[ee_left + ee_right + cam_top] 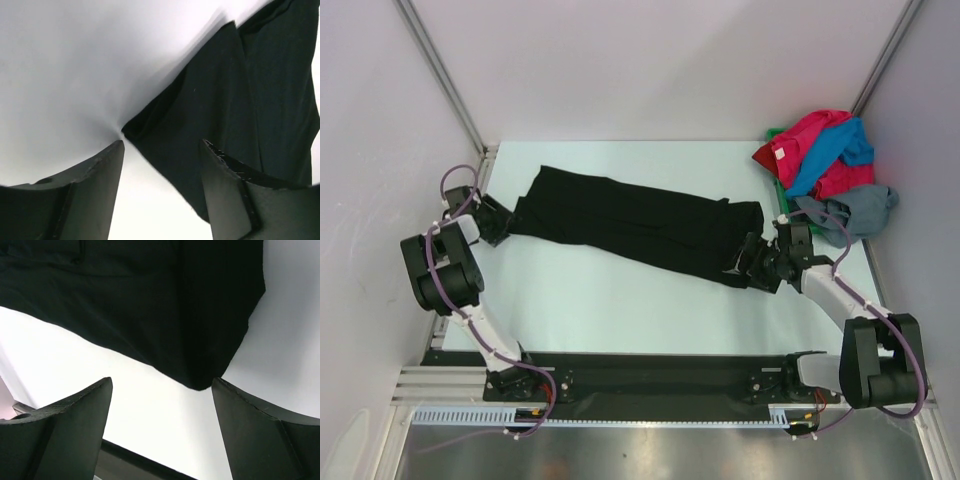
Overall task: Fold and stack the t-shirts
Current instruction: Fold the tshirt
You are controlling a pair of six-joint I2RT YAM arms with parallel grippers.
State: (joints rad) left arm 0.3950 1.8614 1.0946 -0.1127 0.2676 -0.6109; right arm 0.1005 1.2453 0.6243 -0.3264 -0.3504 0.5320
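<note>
the plain black cotton t-shirt (635, 225) lies flat on the white table (620, 320) as a long narrow band, running from the upper left of the top view down towards the right centre. it looks to have been folded lengthwise, sides turned in, though the dark cloth hides its layers and i cannot be sure how many there are.

the left gripper (498, 222) sits at the band's upper-left end with its jaws spread. in the left wrist view a corner of the black cloth lies on the table just ahead of the fingers, not pinched between them. the right gripper (752, 262) is at the lower-right end, jaws wide apart too. in its own view the shirt's corner rests between and just beyond the fingertips, free of both. neither arm holds anything.

as for progress, this is early. the black shirt needs at least one fold across its length to become a compact packet. the red-pink shirt (810, 140), the bright blue shirt (835, 150) and the grey shirt (855, 208) sit crumpled together in a heap at the upper right, untouched, and no stack exists yet.
</note>
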